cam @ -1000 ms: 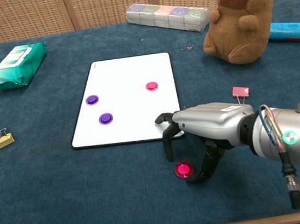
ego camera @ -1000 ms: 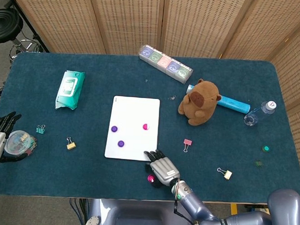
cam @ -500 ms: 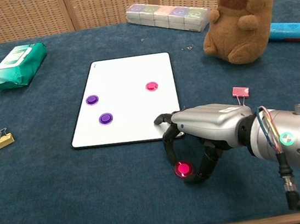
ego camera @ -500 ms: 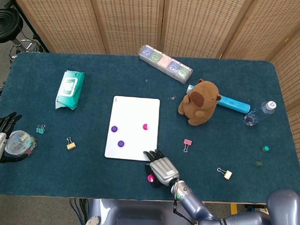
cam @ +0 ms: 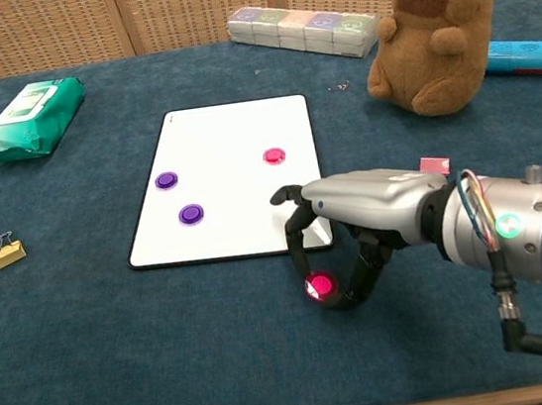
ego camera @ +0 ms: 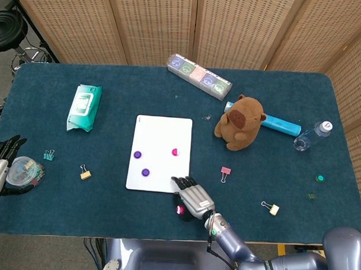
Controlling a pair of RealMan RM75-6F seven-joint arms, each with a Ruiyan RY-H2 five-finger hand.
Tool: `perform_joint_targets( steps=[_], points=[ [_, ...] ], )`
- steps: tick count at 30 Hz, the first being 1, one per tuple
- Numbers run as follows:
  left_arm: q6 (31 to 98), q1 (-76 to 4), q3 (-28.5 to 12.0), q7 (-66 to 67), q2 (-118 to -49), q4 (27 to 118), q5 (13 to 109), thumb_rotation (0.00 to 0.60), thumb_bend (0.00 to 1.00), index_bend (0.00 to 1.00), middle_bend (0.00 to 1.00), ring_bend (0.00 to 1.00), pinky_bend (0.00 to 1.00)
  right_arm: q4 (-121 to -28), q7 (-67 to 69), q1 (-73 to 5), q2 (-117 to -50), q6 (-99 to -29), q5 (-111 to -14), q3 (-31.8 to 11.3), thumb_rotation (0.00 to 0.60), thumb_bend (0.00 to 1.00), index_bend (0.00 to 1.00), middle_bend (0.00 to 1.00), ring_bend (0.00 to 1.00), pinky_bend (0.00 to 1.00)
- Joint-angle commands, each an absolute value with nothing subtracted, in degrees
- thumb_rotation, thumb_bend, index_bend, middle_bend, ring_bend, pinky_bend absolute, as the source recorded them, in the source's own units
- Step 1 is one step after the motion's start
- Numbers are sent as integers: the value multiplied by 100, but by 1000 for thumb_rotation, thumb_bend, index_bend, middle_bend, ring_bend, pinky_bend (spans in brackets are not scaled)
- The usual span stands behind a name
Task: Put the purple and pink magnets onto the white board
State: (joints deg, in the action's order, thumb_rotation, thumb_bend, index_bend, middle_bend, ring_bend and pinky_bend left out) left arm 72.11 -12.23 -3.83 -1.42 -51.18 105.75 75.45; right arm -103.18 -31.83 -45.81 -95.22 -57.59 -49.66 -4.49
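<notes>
1. Already on the white board (cam: 234, 147): two purple magnets (cam: 166, 180) and one pink magnet (cam: 274, 155), lying flat and well apart.
2. Still off the board: a second pink magnet (cam: 318, 285), just below the lower right corner of the board, over the blue desk (cam: 122, 362).
3. Right robot hand (cam: 354, 226) curled around this magnet, fingers (cam: 295, 244) pinching it from both sides; apparently held, though hard to tell if lifted or touching the desk.
4. Left robot hand (ego camera: 0, 164) far at the left edge of the head view, fingers spread beside a small round container (ego camera: 22, 170); hard to tell if holding it.
5. Judged progress: most of the task done. Left to do: carrying the last pink magnet up onto the board and releasing it.
</notes>
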Motion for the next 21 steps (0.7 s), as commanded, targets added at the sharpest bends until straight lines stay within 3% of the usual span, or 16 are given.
perform_joint_targets(
  steps=[1, 9, 21],
  points=[
    [7204, -1224, -382, -144, -5117, 10576, 7544, 600, 24, 0, 0, 0, 0, -10353, -3123, -4711, -9419, -5781, -4769, -817, 600, 337, 552, 0, 0, 0],
    [7186, -1229, -369, -110, -5123, 10580, 7556, 600, 24, 0, 0, 0, 0, -9821, -3341, -5187, -9434, -5714, -3915, -1465, 600, 343, 560, 0, 0, 0],
    [7106, -1247, -381, -164, -5113, 10551, 7469, 600, 24, 0, 0, 0, 0, -8799, -3402, -5535, -9764, -5559, -3179, -1627, 600, 354, 571, 0, 0, 0]
  ],
)
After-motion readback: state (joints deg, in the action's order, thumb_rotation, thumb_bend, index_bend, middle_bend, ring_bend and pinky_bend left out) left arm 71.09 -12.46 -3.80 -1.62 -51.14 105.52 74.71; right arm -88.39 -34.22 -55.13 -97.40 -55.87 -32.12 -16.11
